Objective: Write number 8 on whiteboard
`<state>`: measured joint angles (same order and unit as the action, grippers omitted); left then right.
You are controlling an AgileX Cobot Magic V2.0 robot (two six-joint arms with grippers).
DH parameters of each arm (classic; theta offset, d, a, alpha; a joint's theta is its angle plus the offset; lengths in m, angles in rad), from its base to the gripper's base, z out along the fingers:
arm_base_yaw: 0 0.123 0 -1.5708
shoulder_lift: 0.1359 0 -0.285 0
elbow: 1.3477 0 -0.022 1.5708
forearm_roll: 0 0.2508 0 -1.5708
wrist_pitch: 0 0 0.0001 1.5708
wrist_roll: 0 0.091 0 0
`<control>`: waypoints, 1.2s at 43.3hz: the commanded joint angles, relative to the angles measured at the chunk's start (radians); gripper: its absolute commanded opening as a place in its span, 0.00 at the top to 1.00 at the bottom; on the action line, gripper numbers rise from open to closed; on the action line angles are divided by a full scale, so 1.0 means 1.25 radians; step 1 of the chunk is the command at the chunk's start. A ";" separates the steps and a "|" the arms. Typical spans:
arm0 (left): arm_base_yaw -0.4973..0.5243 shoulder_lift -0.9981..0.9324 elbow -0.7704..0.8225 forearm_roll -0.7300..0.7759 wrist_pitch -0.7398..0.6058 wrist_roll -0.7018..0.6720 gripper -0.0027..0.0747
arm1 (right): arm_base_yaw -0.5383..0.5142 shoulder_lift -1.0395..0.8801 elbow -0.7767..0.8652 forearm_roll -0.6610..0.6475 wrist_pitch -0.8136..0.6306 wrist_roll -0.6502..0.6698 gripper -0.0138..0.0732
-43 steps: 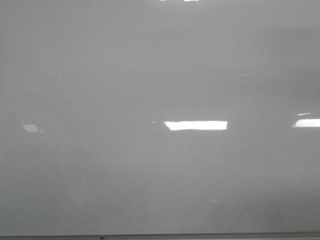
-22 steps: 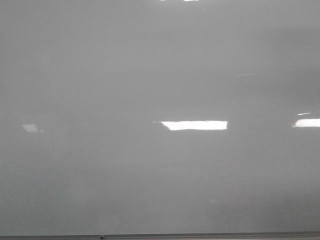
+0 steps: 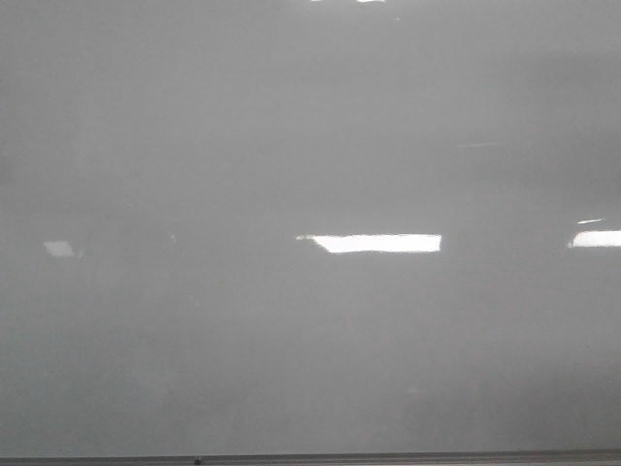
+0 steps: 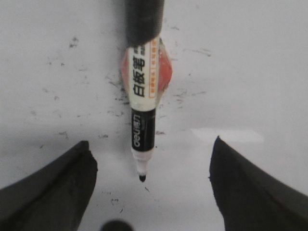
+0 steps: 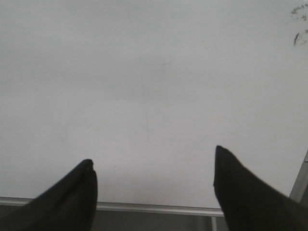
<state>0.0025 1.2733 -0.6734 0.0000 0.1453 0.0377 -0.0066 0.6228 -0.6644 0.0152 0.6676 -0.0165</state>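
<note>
The whiteboard [image 3: 310, 320] fills the front view, pale grey and glossy, with no drawn figure on it; no number 8 shows in any view. No gripper shows in the front view. In the left wrist view a black-and-white marker [image 4: 143, 120] with an uncapped black tip [image 4: 142, 178] points at the whiteboard [image 4: 250, 72] between the spread fingers of my left gripper [image 4: 152, 143]. The fingers do not touch the marker, and I cannot tell whether the tip touches the board. My right gripper [image 5: 153, 155] is open and empty over the whiteboard [image 5: 144, 72], near its frame.
Bright glare patches [image 3: 378, 243] lie on the board. The thin grey frame edge [image 3: 310, 458] runs along the bottom of the front view, and it also shows in the right wrist view [image 5: 154, 208]. Old black ink smudges [image 4: 115, 96] speckle the board around the marker.
The middle glare patch has stretched slightly to the left at its left end. Nothing else has visibly changed on the board.
</note>
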 commanded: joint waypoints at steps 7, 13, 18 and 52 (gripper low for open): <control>-0.006 0.046 -0.028 -0.011 -0.160 -0.002 0.33 | 0.001 0.005 -0.027 0.001 -0.053 -0.009 0.23; -0.006 0.070 -0.028 -0.011 -0.189 -0.002 0.33 | 0.001 0.005 -0.027 0.001 -0.053 -0.009 0.23; -0.006 0.084 -0.028 -0.011 -0.202 -0.002 0.33 | 0.001 0.005 -0.027 0.001 -0.053 -0.009 0.23; -0.006 0.113 -0.028 -0.011 -0.160 -0.002 0.97 | 0.001 0.005 -0.027 0.001 -0.068 -0.009 0.23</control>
<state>0.0000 1.4532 -0.6795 -0.0053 -0.0265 0.0377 -0.0066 0.6228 -0.6644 0.0152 0.6676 -0.0203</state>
